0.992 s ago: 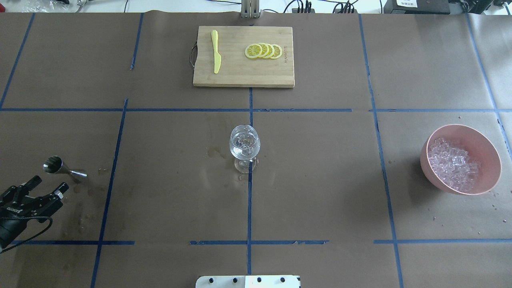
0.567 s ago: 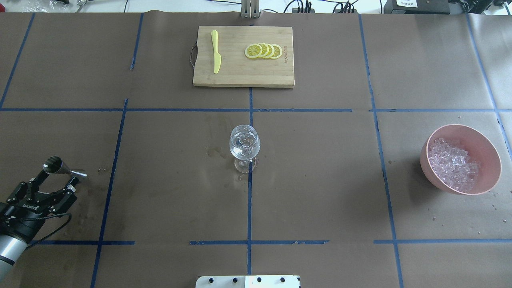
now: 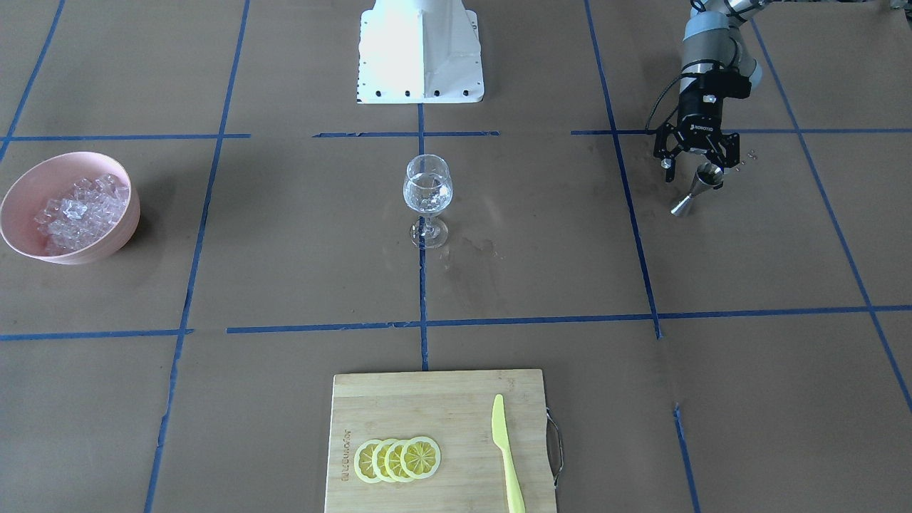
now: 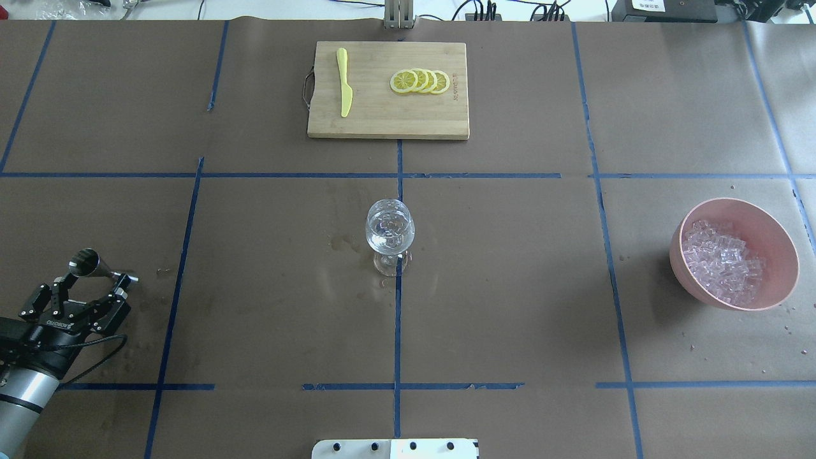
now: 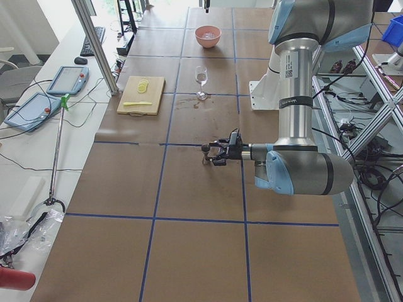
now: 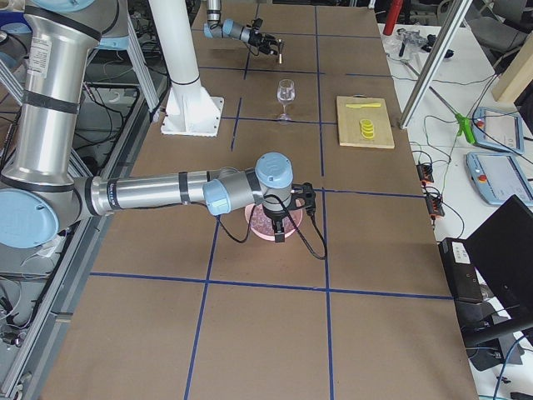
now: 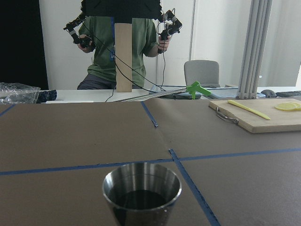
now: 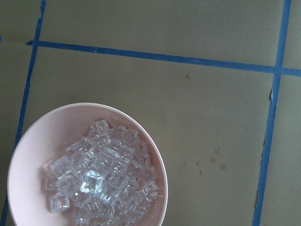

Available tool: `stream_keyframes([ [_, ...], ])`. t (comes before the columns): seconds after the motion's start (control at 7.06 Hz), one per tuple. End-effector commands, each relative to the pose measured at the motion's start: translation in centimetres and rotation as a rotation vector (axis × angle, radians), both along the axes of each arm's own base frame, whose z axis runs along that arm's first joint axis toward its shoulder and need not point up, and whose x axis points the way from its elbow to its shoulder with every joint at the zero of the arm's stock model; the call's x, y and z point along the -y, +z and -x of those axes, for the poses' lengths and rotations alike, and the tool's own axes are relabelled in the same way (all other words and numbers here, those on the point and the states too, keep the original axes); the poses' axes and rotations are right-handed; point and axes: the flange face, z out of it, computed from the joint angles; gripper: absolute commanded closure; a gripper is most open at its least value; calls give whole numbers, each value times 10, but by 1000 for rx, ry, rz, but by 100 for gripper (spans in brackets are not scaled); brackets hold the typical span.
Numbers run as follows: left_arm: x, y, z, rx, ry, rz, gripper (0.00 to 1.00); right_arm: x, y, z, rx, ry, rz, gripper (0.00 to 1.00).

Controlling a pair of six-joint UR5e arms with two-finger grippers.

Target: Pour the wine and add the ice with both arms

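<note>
A steel jigger (image 4: 95,266) stands at the table's left. My left gripper (image 4: 95,282) is open, one finger on each side of the jigger; they also show in the front view as gripper (image 3: 692,169) and jigger (image 3: 695,191). The left wrist view shows the jigger's cup (image 7: 142,190) close below, dark inside. A wine glass (image 4: 389,233) with clear contents stands at the centre. A pink bowl (image 4: 783,239) of ice cubes (image 4: 723,261) sits at the right. My right gripper (image 6: 279,227) hangs over that bowl; it is open. Its wrist view shows the ice (image 8: 99,179).
A wooden cutting board (image 4: 387,121) at the far middle carries a yellow knife (image 4: 344,83) and lemon slices (image 4: 421,81). The white pedestal base (image 3: 420,53) stands at the robot's side. Wet spots (image 4: 341,242) mark the paper near the glass.
My left gripper has moved forward and turned toward the jigger; its open fingers now flank it. The glass and the bowl have not moved.
</note>
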Motion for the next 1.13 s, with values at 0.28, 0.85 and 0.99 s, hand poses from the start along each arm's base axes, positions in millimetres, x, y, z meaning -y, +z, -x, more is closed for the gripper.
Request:
stream_keyframes([
  [0.28, 11, 13, -8, 25, -25, 3, 10, 0, -2, 0, 2, 1, -3, 0],
  [0.85, 11, 15, -17, 24, 1, 8, 44, 0, -3, 0, 5, 0, -4, 0],
  [0.99, 11, 13, -18, 16, 10, 10, 62, 0, -3, 0, 5, -1, -4, 0],
])
